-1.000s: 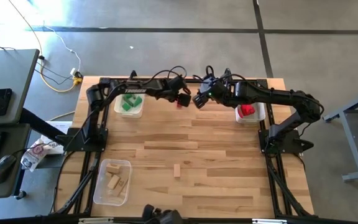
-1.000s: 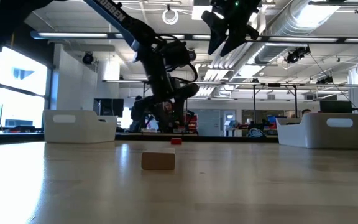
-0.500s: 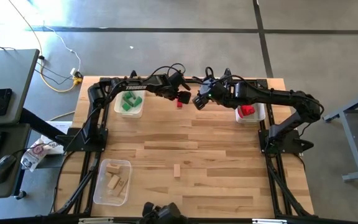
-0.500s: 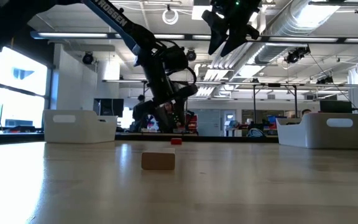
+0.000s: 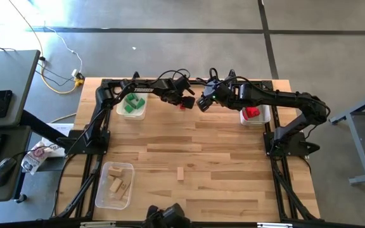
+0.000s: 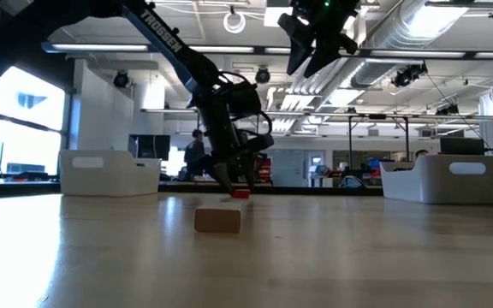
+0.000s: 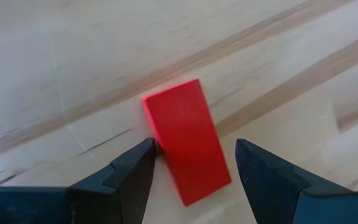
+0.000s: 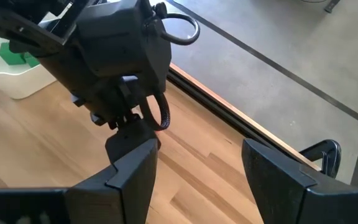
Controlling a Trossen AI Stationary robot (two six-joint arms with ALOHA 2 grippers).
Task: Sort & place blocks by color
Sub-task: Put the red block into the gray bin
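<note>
A red block [image 7: 188, 146] lies flat on the wood table near its far edge, also seen in the high view [image 5: 182, 106] and low view [image 6: 242, 194]. My left gripper [image 7: 194, 149] is open and low over it [image 6: 234, 184], one finger on each long side of the block. My right gripper [image 5: 201, 102] is open and hangs high above the table [image 6: 311, 56], just right of the left one, holding nothing. A plain wooden block [image 5: 180, 173] lies alone on the near middle of the table [image 6: 217, 220]. My left gripper comes at the red block from above, fingers pointing down across its width. One fingertip [image 7: 145, 152] stands right against the block's long side [image 7: 157, 140]; whether it touches, I cannot tell. The other finger stands apart. The block lies flat on the table.
A white bin with green blocks [image 5: 132, 105] sits at the far left, a white bin with red blocks [image 5: 253, 114] at the far right, and a clear bin with wooden blocks [image 5: 114, 183] at the near left. The table's middle is bare wood.
My left gripper has come down toward the red block and now stands astride it, close to the table. The red block and my right arm have kept still.
</note>
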